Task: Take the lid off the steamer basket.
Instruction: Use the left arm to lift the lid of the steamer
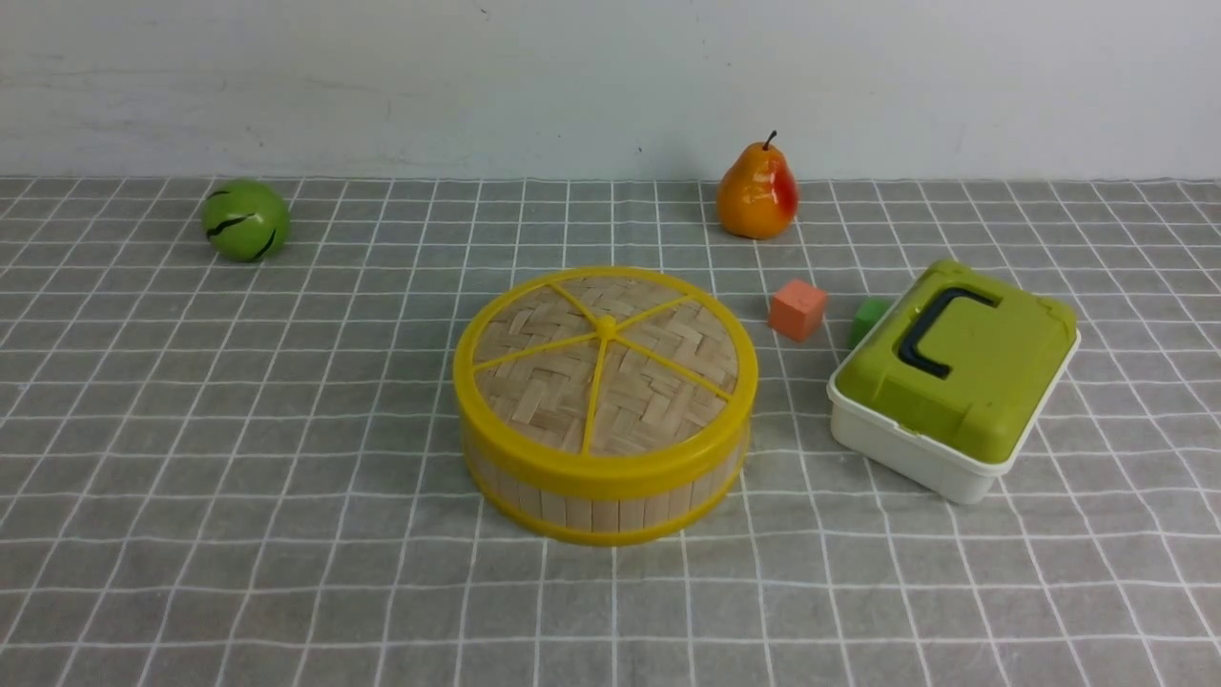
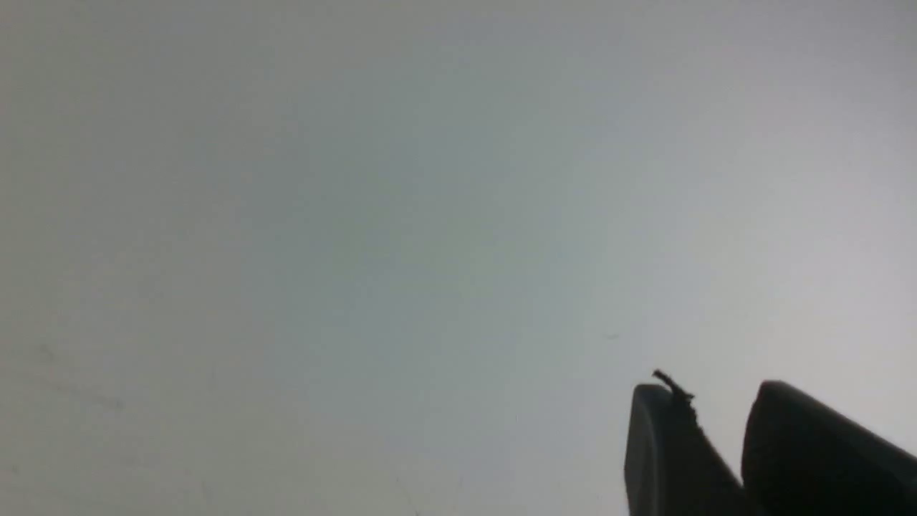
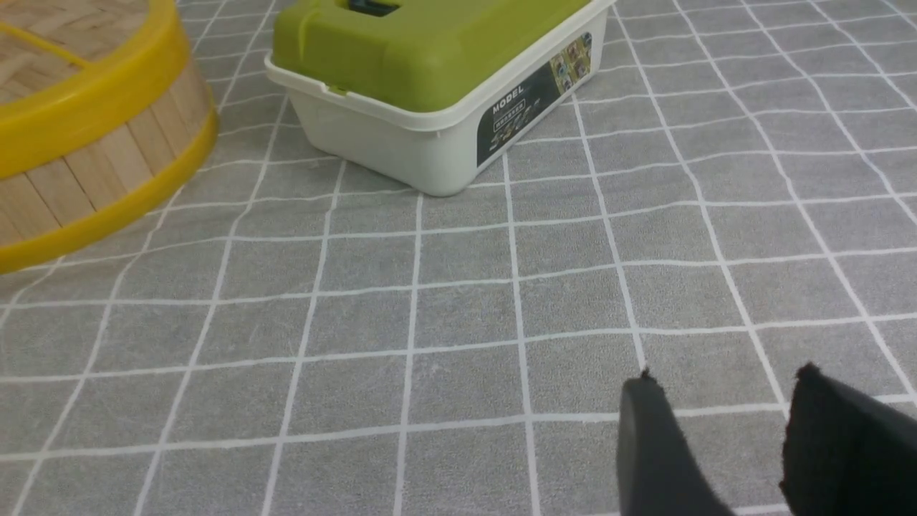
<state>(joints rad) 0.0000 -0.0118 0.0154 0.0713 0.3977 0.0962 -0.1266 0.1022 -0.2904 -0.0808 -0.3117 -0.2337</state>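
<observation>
The lid [image 1: 605,367], a woven bamboo disc with a yellow rim, spokes and centre knob, sits closed on the steamer basket [image 1: 596,504] at the middle of the checked cloth. Both show at the edge of the right wrist view, the lid [image 3: 79,107] above the basket's slatted wall [image 3: 100,168]. Neither arm shows in the front view. My right gripper [image 3: 723,387] is open and empty, low over the cloth, well short of the basket. My left gripper [image 2: 716,394] is open and empty, facing a blank grey surface.
A white box with a green top and dark handle [image 1: 954,377] stands right of the basket, also in the right wrist view [image 3: 437,79]. An orange cube [image 1: 797,309], a green cube [image 1: 866,319], a pear [image 1: 757,191] and a green ball [image 1: 244,219] lie further back.
</observation>
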